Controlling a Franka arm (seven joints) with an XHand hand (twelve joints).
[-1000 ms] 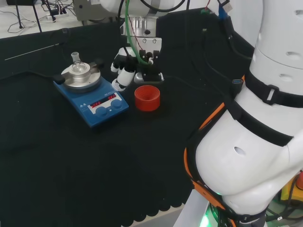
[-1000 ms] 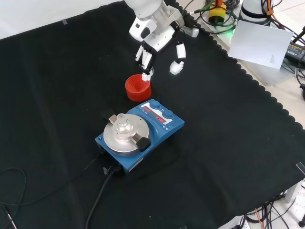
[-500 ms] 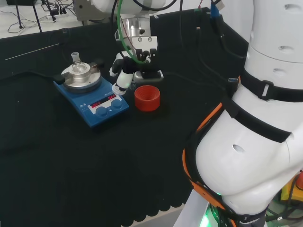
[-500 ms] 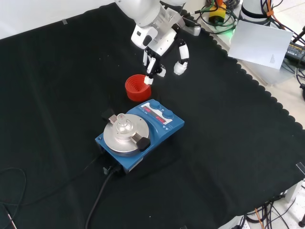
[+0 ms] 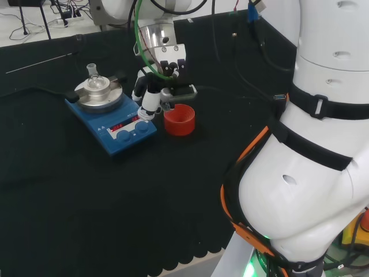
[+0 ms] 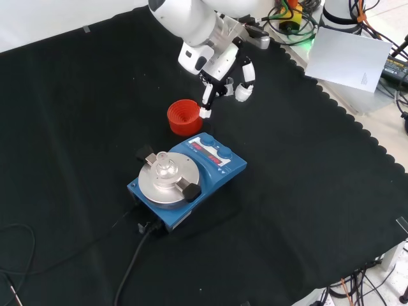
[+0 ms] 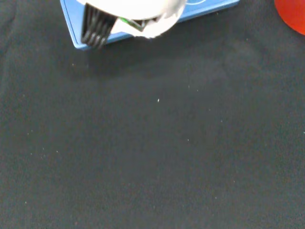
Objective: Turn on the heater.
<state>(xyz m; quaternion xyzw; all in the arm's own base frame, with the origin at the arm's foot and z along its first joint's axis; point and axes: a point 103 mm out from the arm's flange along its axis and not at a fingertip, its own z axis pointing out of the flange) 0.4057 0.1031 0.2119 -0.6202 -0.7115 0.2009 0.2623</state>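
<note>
The heater (image 5: 109, 122) is a blue hotplate with a round silver top, lit red displays and two knobs on its front panel (image 5: 130, 128). A small glass flask (image 5: 94, 73) stands on the plate. In the front view the heater (image 6: 205, 180) lies in the middle of the cloth. The hand (image 5: 152, 94) hangs just right of the panel in the head view, fingers pointing down, holding nothing. In the front view the hand (image 6: 220, 64) is above the heater, and one straight finger (image 6: 206, 105) reaches down beside the red ring, short of the panel. The wrist view catches the heater's blue edge (image 7: 70, 29).
A red ribbed ring (image 5: 179, 119) sits on the cloth right beside the heater's panel; in the front view this ring (image 6: 183, 118) lies just left of the hand's lowest fingertip. A black cable (image 6: 137, 255) leaves the heater toward the front view's bottom. A red corner (image 7: 293, 13) shows in the wrist view.
The hand has come lower and closer to the heater's panel, leftward in the head view. Its fingertip has passed from over the red ring to that ring's side nearer the panel.
</note>
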